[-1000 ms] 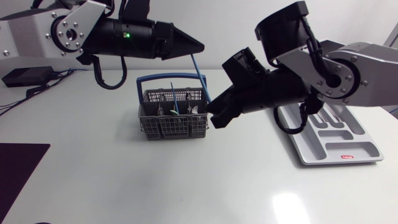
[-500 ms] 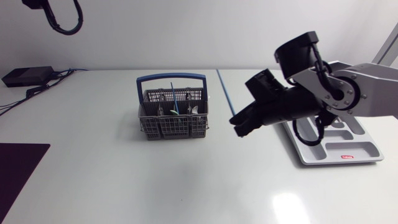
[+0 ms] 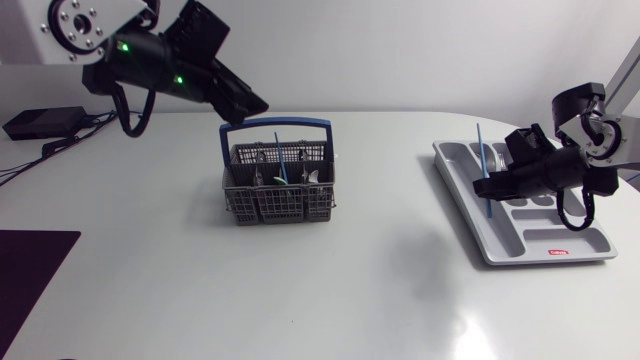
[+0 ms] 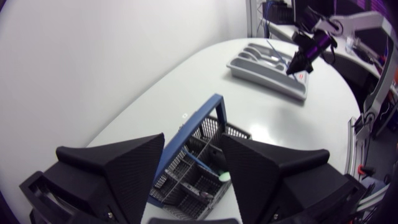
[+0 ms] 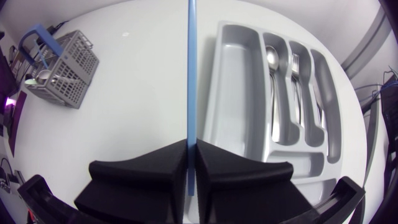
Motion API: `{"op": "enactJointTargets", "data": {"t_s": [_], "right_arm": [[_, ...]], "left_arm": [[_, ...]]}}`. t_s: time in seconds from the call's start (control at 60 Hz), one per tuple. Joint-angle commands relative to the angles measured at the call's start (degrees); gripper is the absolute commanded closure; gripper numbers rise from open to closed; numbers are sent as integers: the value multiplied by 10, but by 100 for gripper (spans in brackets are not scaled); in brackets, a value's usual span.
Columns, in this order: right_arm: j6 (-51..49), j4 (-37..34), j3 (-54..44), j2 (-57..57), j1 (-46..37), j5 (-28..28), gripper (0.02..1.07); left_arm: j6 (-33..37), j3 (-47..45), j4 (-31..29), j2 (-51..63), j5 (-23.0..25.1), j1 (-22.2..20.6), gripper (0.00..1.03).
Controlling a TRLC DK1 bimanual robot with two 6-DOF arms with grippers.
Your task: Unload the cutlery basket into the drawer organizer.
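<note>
Head view: the grey wire cutlery basket with a blue handle stands mid-table with bare tabletop all round. The left gripper hovers by its handle. The right gripper holds a thin blue rod over the left rim of the grey plastic drawer organizer.

Left wrist view: the fingers are apart, with the basket below them.

Right wrist view: the fingers are clamped on the rod, which runs alongside the organizer's long rim.

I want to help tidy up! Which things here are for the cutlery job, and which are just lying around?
For the job:
basket, with cutlery in it
organizer
blue stick, held by the right gripper at the organizer's edge
spoon and fork, in the organizer
left gripper, open near the basket

Just lying about:
black box
cables
dark mat
</note>
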Motion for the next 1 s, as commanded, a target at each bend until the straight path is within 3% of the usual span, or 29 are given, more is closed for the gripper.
{"op": "enactJointTargets", "data": {"t_s": [0.0, 0.25, 0.383, 0.467, 0.533, 0.617, 0.983], "right_arm": [[-10, -9, 23, 36, -19, 13, 101], [-5, -9, 46, 116, -35, 51, 99], [-5, -10, 49, 139, -37, 63, 84], [-5, -10, 46, 142, -37, 68, 56], [-4, -12, 40, 137, -37, 73, 23], [-4, -10, 29, 116, -29, 83, 7], [3, -23, -10, -33, 103, 91, 7]], "left_arm": [[69, -47, 16, -35, -30, -17, 38], [181, -205, 143, -81, -117, -69, 37], [221, -248, 181, -85, -127, -75, 37], [240, -265, 199, -85, -127, -75, 37], [254, -277, 212, -86, -127, -76, 37], [268, -289, 229, -83, -125, -76, 37], [369, -283, 261, -31, -87, -65, 38]]}}
